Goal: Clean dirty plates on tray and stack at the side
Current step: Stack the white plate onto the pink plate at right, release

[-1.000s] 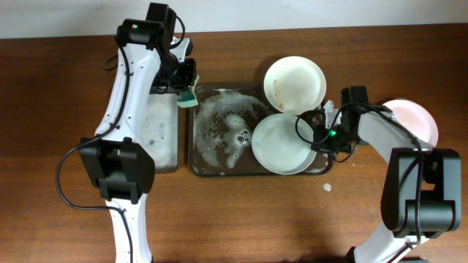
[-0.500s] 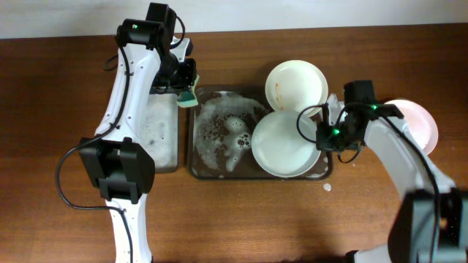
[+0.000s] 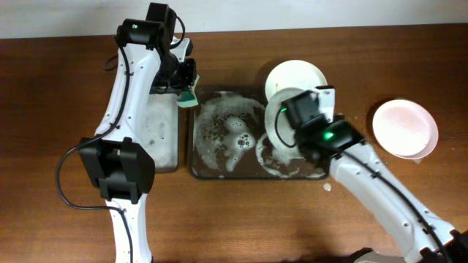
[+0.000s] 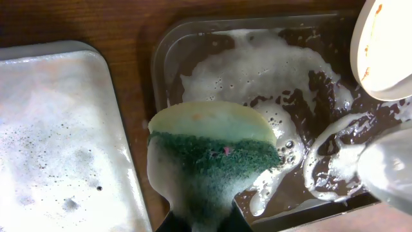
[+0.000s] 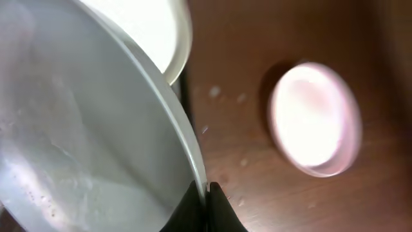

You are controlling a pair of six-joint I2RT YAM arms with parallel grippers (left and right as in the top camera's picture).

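Right wrist view shows the right gripper (image 5: 207, 198) clamped on the rim of a wet plate (image 5: 77, 129), held tilted above the tray's (image 3: 194, 146) right half. A smeared plate (image 3: 296, 73) lies at the tray's far right corner. A third plate (image 3: 404, 128) sits on the desk (image 3: 351, 44), well right of the tray. The left gripper (image 4: 203, 222) is clamped on a sponge (image 4: 212, 154) over the tray's far left corner.

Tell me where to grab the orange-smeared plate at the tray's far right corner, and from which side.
Pinch the smeared plate by its thin rim: it is shallow and lies face up, so nothing else offers a bite. Probably come from the far right, where it juts past the tray; the near side is covered by the held plate in the right gripper.
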